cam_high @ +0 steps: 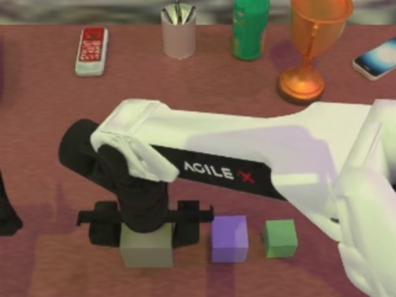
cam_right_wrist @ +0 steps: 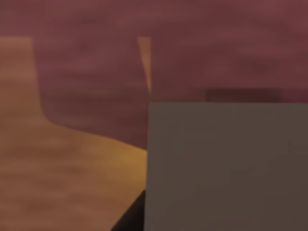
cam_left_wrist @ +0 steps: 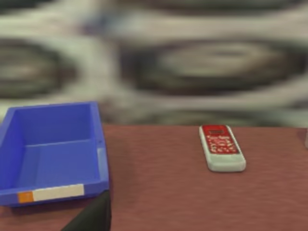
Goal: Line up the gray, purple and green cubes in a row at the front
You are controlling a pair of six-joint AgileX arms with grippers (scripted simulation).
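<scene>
The gray cube (cam_high: pixel 146 249) rests near the table's front, left of centre. My right gripper (cam_high: pixel 147 226) reaches down over it, black fingers pressed against its two sides, shut on it. In the right wrist view the gray cube (cam_right_wrist: pixel 226 166) fills much of the picture, with one dark finger (cam_right_wrist: pixel 131 216) against its edge. The purple cube (cam_high: pixel 229 239) stands just right of the gray one, and the small green cube (cam_high: pixel 280 238) is right of that, all three roughly in one row. My left gripper (cam_high: pixel 7 216) is parked at the table's left edge.
Along the back stand a red phone (cam_high: pixel 91 51), a cup of pens (cam_high: pixel 178 31), a tall green can (cam_high: pixel 250 28), an orange goblet (cam_high: pixel 307 49) and a smartphone (cam_high: pixel 376 59). A blue bin (cam_left_wrist: pixel 50 151) shows in the left wrist view. My right arm spans the table's middle.
</scene>
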